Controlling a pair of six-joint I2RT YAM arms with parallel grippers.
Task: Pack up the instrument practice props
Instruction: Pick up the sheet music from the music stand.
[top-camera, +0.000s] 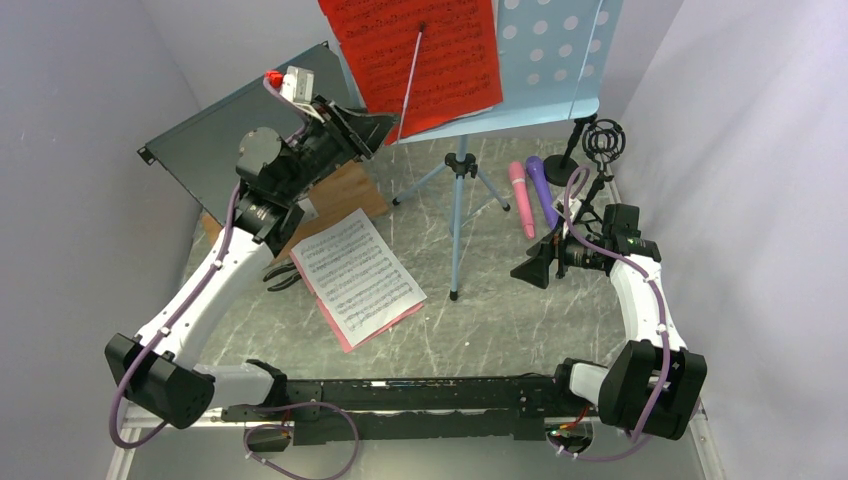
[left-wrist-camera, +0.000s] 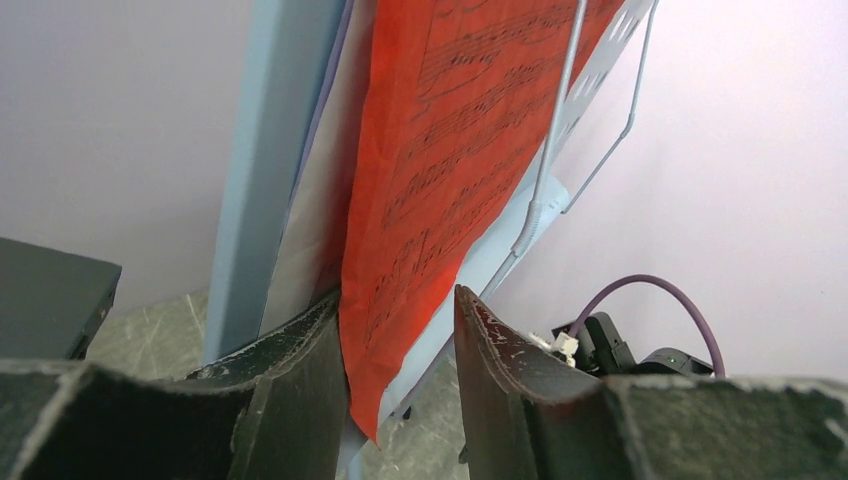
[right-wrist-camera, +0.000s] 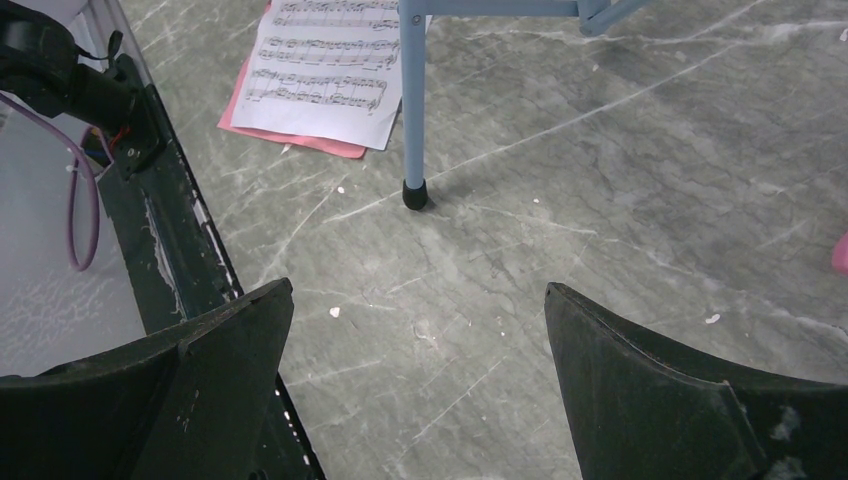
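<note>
Now your left claw (left-wrist-camera: 398, 300) half open astride lower corner of red page (top-camera: 450, 50), not pinching yet. Page leans on music rack (top-camera: 560, 60) at worktop far edge, wire arm (top-camera: 411, 80) pinning it, so only corner is free. Right claw (right-wrist-camera: 418, 288) wide open, empty, near right edge.

A red page (top-camera: 415, 60) leans on the light-blue rack (top-camera: 560, 60). The rack stands on thin legs (top-camera: 458, 215). The left fingers (top-camera: 378, 128) are up at the bottom left corner of the red page. A white page (top-camera: 355, 270) lies on top of a pink page (top-camera: 342, 338) on the desk (top-camera: 500, 320). A pink microphone (top-camera: 521, 198) and a purple microphone (top-camera: 541, 188) lie side by side, near two black stands (top-camera: 603, 145). The right fingers (top-camera: 535, 268) are spread apart, near the microphones.
</note>
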